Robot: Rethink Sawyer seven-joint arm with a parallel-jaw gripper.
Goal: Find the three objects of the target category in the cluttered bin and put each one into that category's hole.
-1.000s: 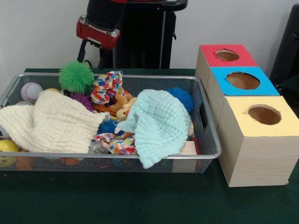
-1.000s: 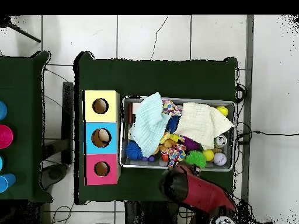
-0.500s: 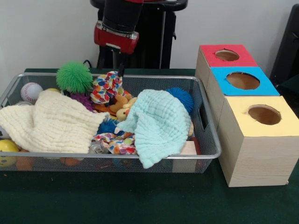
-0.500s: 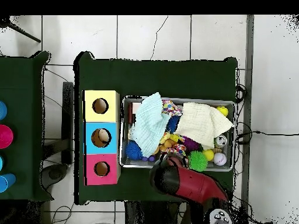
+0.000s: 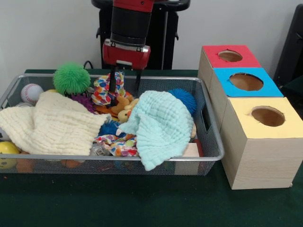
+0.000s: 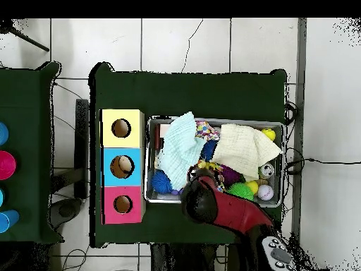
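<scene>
A wire bin (image 5: 208, 153) on a green surface (image 5: 142, 203) holds a jumble of toys beside three sorting boxes. From the left of the front view: a yellow ball (image 5: 7, 152) at the near corner, a baseball (image 5: 31, 92) at the far corner, and a cream cloth (image 5: 52, 124) spread over much of that end. A green spiky ball (image 5: 71, 78) sits against the far rim. Over the middle of the bin, the claw (image 5: 125, 88) hangs released, its two fingers parted, the left one in front of a multicoloured patterned fabric toy (image 5: 105, 90) and the right one to the right of it, with an orange plush (image 5: 124, 107) just below. A light blue cloth (image 5: 161, 126) covers the right half, and a blue spiky ball (image 5: 184, 98) peeks out behind it. Further right stand the red box (image 5: 236, 60), blue box (image 5: 262, 87) and yellow box (image 5: 284, 127), each with a round hole on top.

The target category is not shown, so which toys count cannot be told. The step looks like a reach into the middle clutter; it would go best with a straight descent, fingers kept wide until they bracket one toy alone, clear of cloth edges that could drag out with it.
</scene>
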